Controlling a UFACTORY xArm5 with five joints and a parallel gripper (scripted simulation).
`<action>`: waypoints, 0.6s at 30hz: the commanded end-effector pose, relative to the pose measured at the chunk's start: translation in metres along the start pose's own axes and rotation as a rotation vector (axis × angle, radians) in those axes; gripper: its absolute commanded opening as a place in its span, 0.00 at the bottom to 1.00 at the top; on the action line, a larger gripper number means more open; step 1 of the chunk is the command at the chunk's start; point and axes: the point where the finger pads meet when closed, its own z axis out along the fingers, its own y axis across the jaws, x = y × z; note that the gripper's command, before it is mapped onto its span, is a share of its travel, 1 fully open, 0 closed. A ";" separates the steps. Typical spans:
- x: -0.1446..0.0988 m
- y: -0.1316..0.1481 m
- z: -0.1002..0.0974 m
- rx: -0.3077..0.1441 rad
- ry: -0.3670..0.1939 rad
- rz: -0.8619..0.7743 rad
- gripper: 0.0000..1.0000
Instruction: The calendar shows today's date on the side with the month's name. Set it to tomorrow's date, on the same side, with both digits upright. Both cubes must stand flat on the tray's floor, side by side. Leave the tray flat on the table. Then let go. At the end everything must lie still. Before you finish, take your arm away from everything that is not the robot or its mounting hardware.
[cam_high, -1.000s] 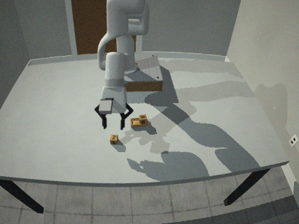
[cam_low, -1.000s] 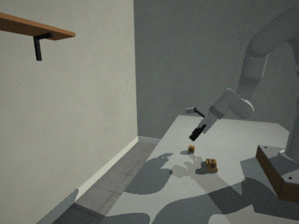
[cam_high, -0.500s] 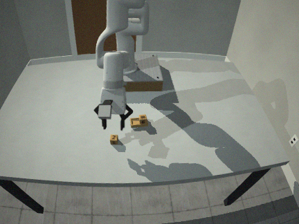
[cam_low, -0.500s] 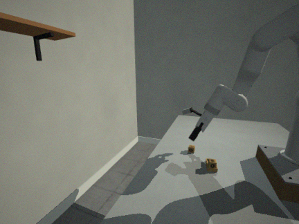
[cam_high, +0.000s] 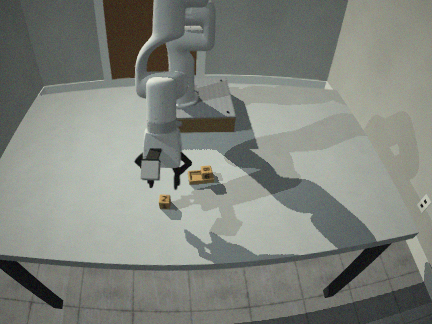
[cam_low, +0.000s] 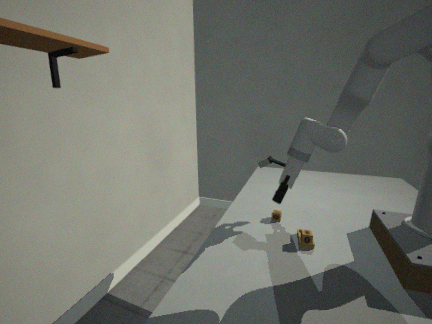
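A small wooden calendar tray (cam_high: 200, 177) lies flat on the table, with one digit cube (cam_high: 207, 171) standing in its right half. It also shows in the exterior view (cam_low: 305, 239). A second digit cube (cam_high: 164, 201) stands on the table outside the tray, to its front left, with a dark digit on top; it also shows in the exterior view (cam_low: 276, 215). My gripper (cam_high: 163, 184) hangs above the table, left of the tray and behind the loose cube. It is open and empty. In the exterior view the gripper (cam_low: 279, 196) is above the loose cube.
The arm's wooden base block (cam_high: 207, 107) stands at the back middle of the table. A wall (cam_high: 385, 75) runs along the right side. A shelf (cam_low: 47, 42) hangs on the wall in the exterior view.
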 end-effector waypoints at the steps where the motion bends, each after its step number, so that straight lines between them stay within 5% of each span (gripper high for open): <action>1: 0.004 0.000 -0.001 0.000 -0.080 0.000 0.71; 18: 0.007 -0.001 -0.002 0.001 -0.233 -0.005 0.71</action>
